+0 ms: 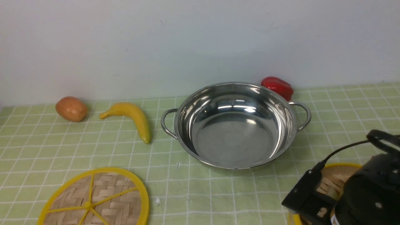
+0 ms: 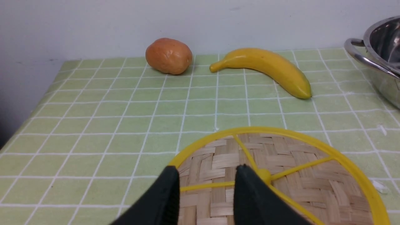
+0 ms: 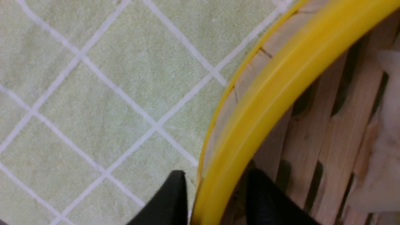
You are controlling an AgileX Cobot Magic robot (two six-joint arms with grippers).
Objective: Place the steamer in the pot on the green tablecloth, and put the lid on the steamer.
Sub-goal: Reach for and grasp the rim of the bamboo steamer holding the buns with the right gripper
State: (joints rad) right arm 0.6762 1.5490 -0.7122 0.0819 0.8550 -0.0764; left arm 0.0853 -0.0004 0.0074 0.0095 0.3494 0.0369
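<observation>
The shiny steel pot (image 1: 234, 125) stands empty at the middle of the green tablecloth (image 1: 62, 147); its edge also shows in the left wrist view (image 2: 384, 50). The woven lid (image 1: 103, 200) lies flat at the front left. My left gripper (image 2: 207, 170) is open well above the table, short of the lid (image 2: 281, 175) on its near side; it is out of the front view. The steamer (image 1: 337, 175) sits on the cloth at the front right, mostly hidden by my right arm. My right gripper (image 3: 215, 175) is open and straddles the steamer's yellow rim (image 3: 281, 72), one finger outside and one inside.
A brown potato (image 1: 71, 108) and a yellow banana (image 1: 131, 117) lie left of the pot near the back wall. A red pepper (image 1: 278, 86) sits behind the pot's right handle. The cloth's left edge (image 2: 31, 109) drops off beside the lid.
</observation>
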